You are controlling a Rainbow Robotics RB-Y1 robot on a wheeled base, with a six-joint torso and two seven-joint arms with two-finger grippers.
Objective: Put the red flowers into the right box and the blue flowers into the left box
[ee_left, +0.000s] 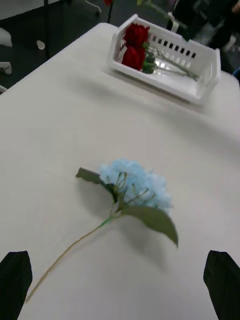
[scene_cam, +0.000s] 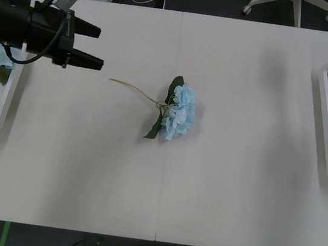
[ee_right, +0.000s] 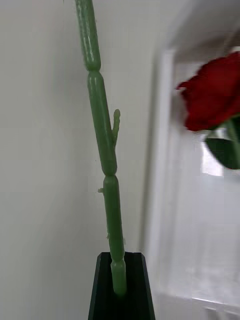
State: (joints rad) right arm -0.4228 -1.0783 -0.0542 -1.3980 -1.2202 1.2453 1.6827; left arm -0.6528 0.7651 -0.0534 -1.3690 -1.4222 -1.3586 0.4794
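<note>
Left gripper (scene_cam: pixel 101 47): spread wide; I'd straddle the pale blue hydrangea's thin stem (scene_cam: pixel 133 89).
Right gripper (ee_right: pixel 120 285): clenched on a green rose stem (ee_right: pixel 102 140).

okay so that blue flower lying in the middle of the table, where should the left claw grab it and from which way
Probably the bare stem, not the head. The blue flower lies flat on the table, its thin stem trailing toward the open left claw. Come straight down from above, fingers either side of the stem, between the leaves and its tip; the petals look soft and bulky.
</note>
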